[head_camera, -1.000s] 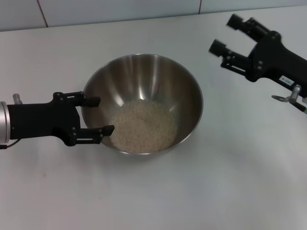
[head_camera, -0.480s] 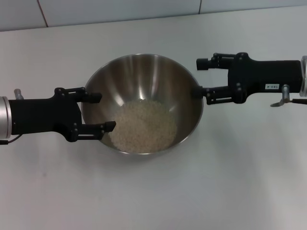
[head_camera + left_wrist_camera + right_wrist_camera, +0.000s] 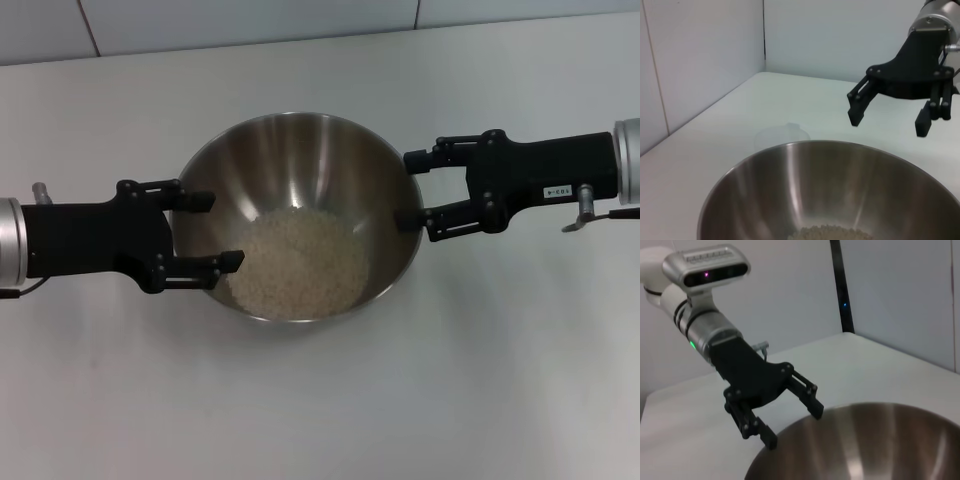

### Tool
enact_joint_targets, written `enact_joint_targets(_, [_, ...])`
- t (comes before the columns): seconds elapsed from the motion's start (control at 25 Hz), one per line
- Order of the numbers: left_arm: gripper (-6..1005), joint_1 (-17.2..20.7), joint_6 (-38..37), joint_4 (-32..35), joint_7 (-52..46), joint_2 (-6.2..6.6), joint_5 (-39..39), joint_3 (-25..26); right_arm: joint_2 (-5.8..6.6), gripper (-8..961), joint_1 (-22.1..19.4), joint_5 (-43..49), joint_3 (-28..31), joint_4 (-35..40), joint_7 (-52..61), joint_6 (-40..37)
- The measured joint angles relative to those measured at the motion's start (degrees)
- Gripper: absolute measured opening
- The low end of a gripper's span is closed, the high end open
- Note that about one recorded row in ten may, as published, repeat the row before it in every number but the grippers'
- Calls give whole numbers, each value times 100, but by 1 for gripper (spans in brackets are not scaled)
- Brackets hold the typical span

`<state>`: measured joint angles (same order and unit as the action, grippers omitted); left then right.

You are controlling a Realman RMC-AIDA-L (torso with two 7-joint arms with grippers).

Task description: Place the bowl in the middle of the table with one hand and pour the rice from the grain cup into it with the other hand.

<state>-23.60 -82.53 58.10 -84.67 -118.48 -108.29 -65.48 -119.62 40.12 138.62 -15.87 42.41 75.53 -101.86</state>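
Note:
The steel bowl [image 3: 300, 160] stands mid-table with a pale heap of rice [image 3: 296, 262] in its bottom. My left gripper [image 3: 215, 231] is open at the bowl's left side, its fingers lying over the rim there. At the bowl's right rim my right gripper [image 3: 410, 190] is open too, holding nothing. The left wrist view shows the bowl [image 3: 815, 190], a strip of rice [image 3: 830, 233] and the right gripper [image 3: 887, 125] above the far rim. A faint translucent grain cup [image 3: 782, 137] stands on the table beyond the bowl. In the right wrist view the left gripper [image 3: 794, 427] hangs over the bowl [image 3: 865, 445].
The white table [image 3: 320, 400] stretches bare in front of the bowl and to both sides. A tiled wall [image 3: 250, 20] runs along its far edge.
The right arm swung down from the back right, turned level and came in to the bowl's right rim, fingers still open. The left gripper stayed almost where it was.

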Motion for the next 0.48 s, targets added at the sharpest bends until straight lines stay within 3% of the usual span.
enact_joint_targets(0.48, [796, -7, 0, 0, -8, 1, 0, 0, 0, 826, -6, -6, -48, -3, 15, 72])
